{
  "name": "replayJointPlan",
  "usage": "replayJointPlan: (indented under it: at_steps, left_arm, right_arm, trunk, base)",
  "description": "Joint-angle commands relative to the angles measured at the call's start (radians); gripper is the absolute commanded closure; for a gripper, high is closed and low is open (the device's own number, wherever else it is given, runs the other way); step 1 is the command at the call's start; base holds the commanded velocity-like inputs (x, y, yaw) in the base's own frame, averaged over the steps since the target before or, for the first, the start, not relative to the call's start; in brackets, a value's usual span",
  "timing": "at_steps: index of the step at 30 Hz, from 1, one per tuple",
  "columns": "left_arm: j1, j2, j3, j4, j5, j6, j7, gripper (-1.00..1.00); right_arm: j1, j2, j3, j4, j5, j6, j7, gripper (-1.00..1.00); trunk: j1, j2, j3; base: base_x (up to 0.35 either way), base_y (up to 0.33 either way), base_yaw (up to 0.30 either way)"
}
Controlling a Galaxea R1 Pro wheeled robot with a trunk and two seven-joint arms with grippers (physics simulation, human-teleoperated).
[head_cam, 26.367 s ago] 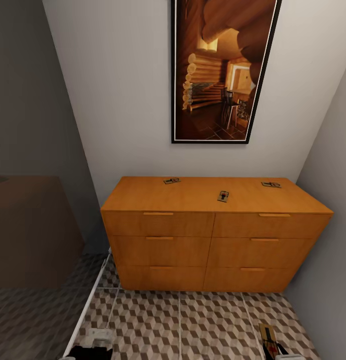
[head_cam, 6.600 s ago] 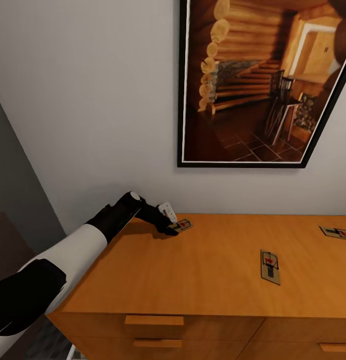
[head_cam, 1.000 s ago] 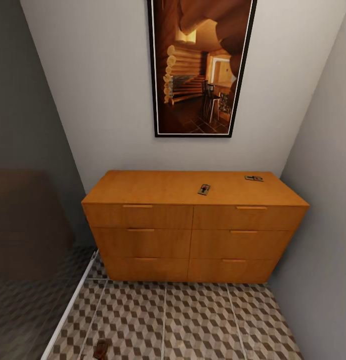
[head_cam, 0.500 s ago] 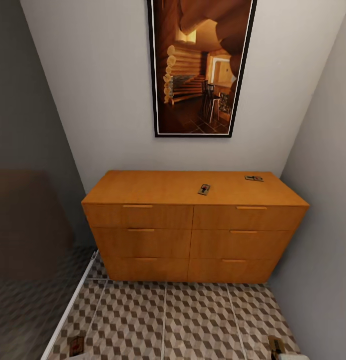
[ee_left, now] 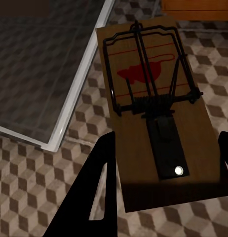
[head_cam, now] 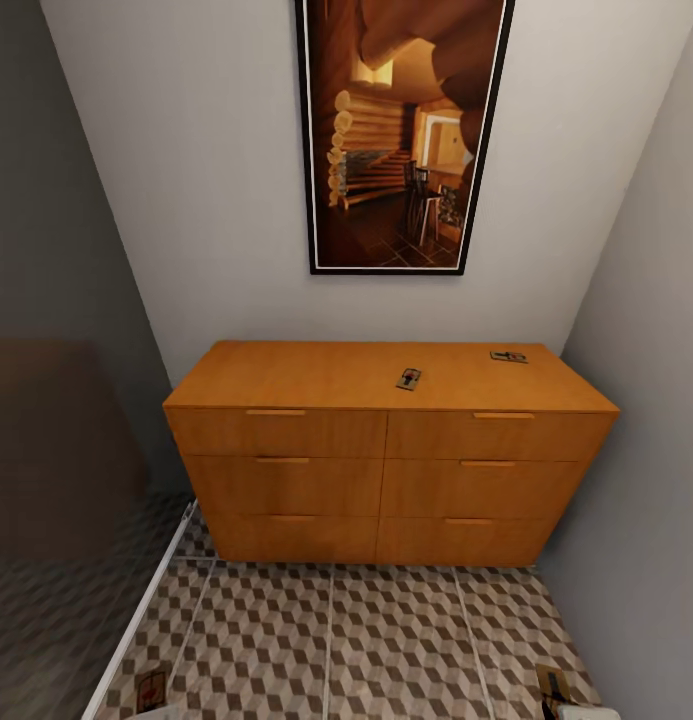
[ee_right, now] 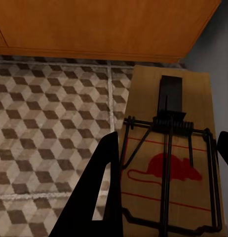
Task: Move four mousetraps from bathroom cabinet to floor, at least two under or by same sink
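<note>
Left wrist view: my left fingers (ee_left: 101, 197) pinch a mousetrap (ee_left: 156, 106), long axis running away toward 12 o'clock over the bathroom floor (ee_left: 40, 197); my right fingers (ee_right: 111, 182) pinch another (ee_right: 171, 163). Farther off at 12, two traps (head_cam: 408, 379) lie on the cabinet (head_cam: 386, 450).

On my left wrist cam the left tool (ee_left: 163, 192) has 2 flat matte-black fingers (ee_left: 96, 192), no markings or screws I can make out. The nearer one is a tapered blade with a slim triangular cutout through it; the other shows just a dark edge. Right tool (ee_right: 166, 197) looks the same: black wedge finger with the same triangular slot. In my head cam, 2 small white rounded bits of body shell poke in at the bottom edge.
</note>
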Motion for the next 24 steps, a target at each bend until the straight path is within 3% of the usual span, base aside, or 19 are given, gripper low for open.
replayJointPlan:
  at_steps: [1,15,24]
  left_arm:
    - [-0.001,-0.001,-0.006,0.002,-0.006,-0.001,0.008,1.00]
    - [-0.001,-0.003,-0.006,0.002,-0.006,0.000,0.008,1.00]
    - [-0.001,-0.005,-0.006,0.002,-0.006,0.000,0.008,1.00]
  right_arm:
    - [-0.001,0.001,-0.009,0.000,0.009,-0.004,0.008,1.00]
    - [-0.001,0.001,-0.012,-0.001,0.009,-0.004,0.008,1.00]
    - [-0.001,0.000,-0.013,-0.003,0.009,-0.005,0.008,1.00]
  trunk:
    - [0.000,0.000,-0.001]
    - [0.000,0.000,-0.001]
    - [0.000,0.000,-0.001]
  base:
    - [0.000,0.000,0.000]
    - [-0.003,0.000,0.000]
    - [-0.266,0.000,0.000]
